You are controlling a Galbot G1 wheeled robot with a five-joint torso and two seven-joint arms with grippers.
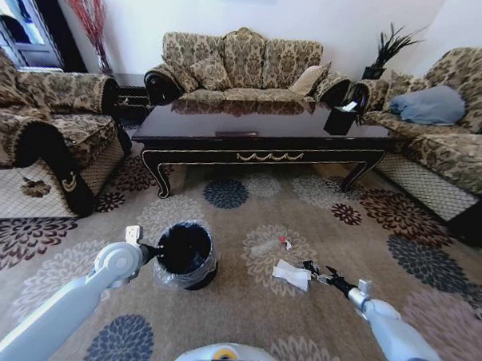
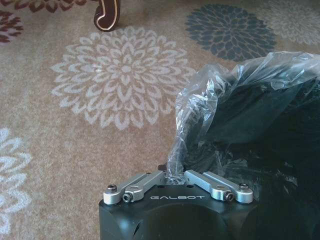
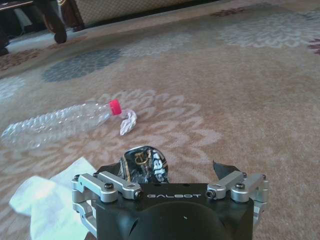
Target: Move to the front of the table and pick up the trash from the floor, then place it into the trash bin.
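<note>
I had open carpet (image 1: pixel 335 232) between the table (image 1: pixel 263 125) and my arms. My left gripper (image 2: pixel 176 176) was clenched on the bin (image 1: pixel 185 255) liner's edge. My right gripper (image 3: pixel 170 172) stood released, low beside the paper (image 1: pixel 291 273), bottle (image 3: pixel 60 122) just beyond.

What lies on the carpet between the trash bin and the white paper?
A clear plastic bottle: in the head view, it lies between the trash bin and the white paper, a little toward the table.
</note>
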